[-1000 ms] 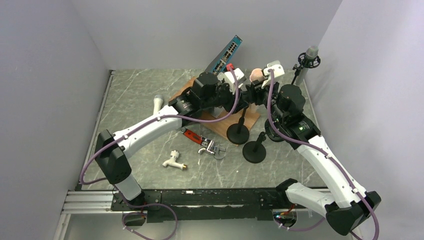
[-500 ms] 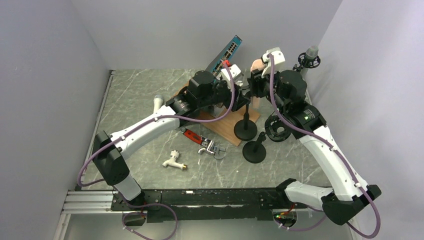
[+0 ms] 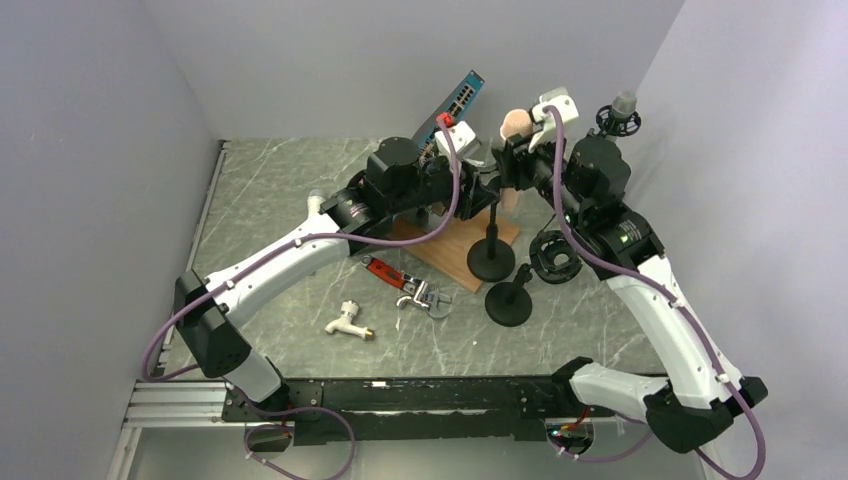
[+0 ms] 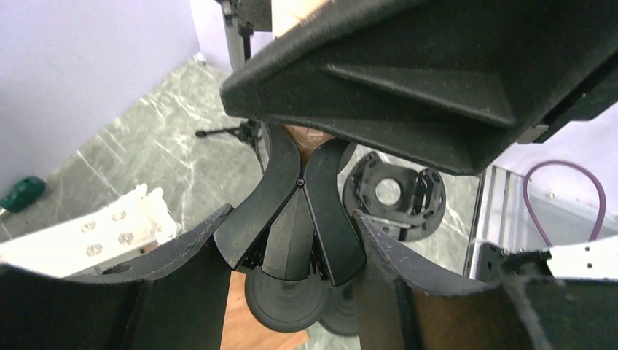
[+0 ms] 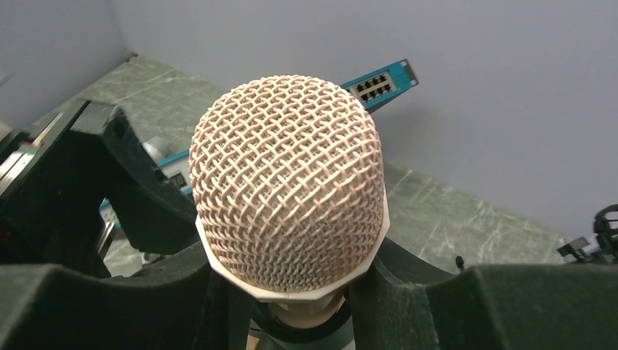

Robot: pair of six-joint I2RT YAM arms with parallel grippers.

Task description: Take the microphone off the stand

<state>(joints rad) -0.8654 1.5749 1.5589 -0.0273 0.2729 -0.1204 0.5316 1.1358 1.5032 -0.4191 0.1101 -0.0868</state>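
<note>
Microphone [image 5: 288, 208], pink mesh head up, is held high above the surface [image 3: 270, 200] over the wooden board [image 3: 445, 250], body clenched in the right pincer [image 5: 291, 310] just below the head. Its lower end shows right at the mouth of the forked clip [image 4: 299, 211] on the stand [image 3: 491, 262]; cannot tell if it's fully clear. Left pincer [image 4: 291, 222] is clamped on that clip from both sides, likely bracing the stand so it doesn't rise or tip while the right arm pulls up along the clip's axis. Stand base sits at the board's near edge; cannot tell if it touches down. Risk: the clip drags and the stand comes up too. Second stand [image 3: 508, 300] and black ring mount [image 3: 555, 255] just beside, red-handled tool [image 3: 392, 274] near, white tap [image 3: 348, 320] well apart
</note>
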